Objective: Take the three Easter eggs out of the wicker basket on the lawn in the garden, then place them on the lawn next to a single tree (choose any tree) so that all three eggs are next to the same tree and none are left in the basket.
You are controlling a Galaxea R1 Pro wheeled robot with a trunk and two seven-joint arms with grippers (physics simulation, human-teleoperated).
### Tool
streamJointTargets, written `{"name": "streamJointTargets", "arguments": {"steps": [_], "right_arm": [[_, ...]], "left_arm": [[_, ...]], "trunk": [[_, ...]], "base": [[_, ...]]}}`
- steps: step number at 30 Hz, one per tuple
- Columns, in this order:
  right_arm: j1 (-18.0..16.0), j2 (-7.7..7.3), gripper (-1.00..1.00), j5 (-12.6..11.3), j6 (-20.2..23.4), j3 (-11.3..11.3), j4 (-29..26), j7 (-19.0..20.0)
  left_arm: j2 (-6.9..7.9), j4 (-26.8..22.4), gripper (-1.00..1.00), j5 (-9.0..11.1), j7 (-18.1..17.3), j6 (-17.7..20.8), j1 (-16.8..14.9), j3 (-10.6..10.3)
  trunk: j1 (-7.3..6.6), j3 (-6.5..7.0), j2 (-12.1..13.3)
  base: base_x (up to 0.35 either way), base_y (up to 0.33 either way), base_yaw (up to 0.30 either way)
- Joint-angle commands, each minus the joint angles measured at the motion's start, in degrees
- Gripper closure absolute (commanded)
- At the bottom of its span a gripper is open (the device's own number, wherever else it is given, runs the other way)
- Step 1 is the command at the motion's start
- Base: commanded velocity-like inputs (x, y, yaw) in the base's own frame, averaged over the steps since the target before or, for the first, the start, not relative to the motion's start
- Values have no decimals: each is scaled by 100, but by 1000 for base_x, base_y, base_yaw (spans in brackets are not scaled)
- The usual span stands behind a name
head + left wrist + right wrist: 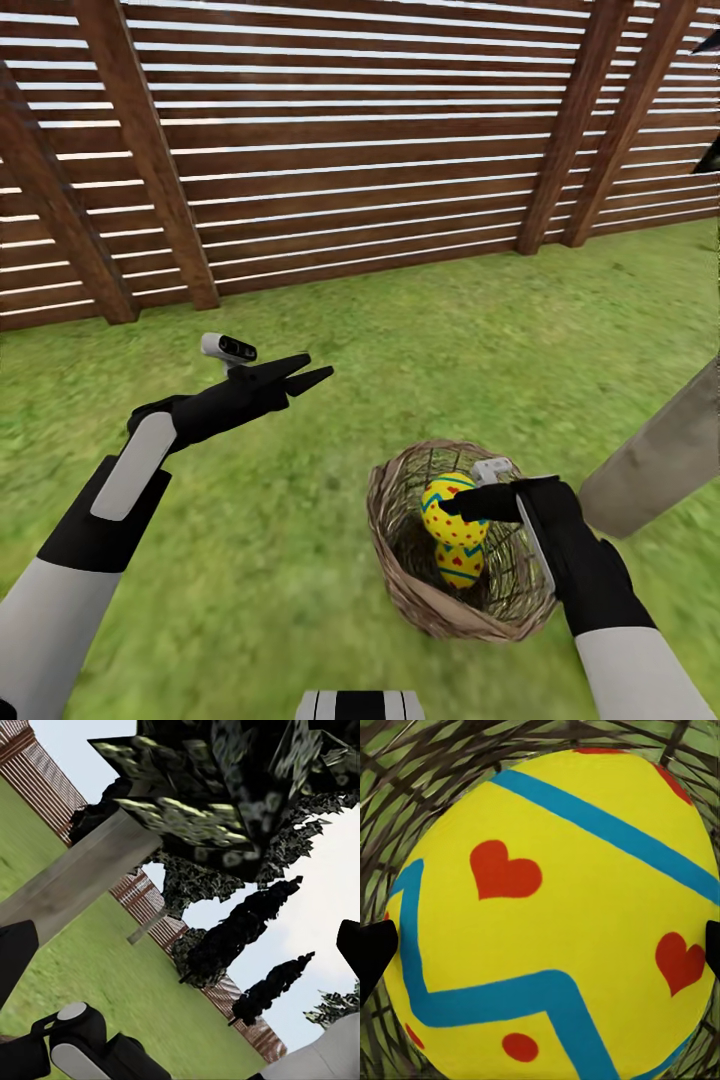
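Lawn (300, 560) backed by fence (350, 150). Right gripper (455, 503) inside wicker basket (400, 580), jaws open astride upper egg (448, 510); second egg (460, 565) below. Left gripper (305, 372) wide open, empty.

Slatted brown wooden fence (330, 150) behind; dark cypress-like trees (240, 934), pale sky.

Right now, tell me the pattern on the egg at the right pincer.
Yellow egg with blue zigzag bands, red hearts and dots; clearest in the right wrist view.
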Motion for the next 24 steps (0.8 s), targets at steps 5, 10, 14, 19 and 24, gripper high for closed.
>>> {"name": "streamJointTargets", "arguments": {"steps": [5, 10, 14, 19, 24], "right_arm": [[1, -10, 100, 63, 69, 1, -43, 53], [194, -10, 100, 62, 81, 1, -492, 53], [211, -10, 100, 63, 81, 1, -528, 53], [195, 56, 100, 76, 41, 83, -422, 24], [203, 51, 100, 89, 37, 71, -456, 27]], "left_arm": [[6, 2, -100, 33, -6, 25, -4, 7], [6, 2, -100, 34, -6, 25, -4, 6], [6, 6, -100, 33, -6, 25, -4, 5], [-3, 11, -100, 51, -23, -7, 85, 22], [-12, 11, -100, 34, -23, -10, 101, 23]], "trunk": [[-14, 107, 5], [-26, 218, 12], [-37, 306, 17], [-37, 306, 18], [-37, 306, 18]], "base": [[0, 0, 0], [0, 0, 0], [0, 0, 0], [0, 0, 0], [-258, 0, 0]]}}
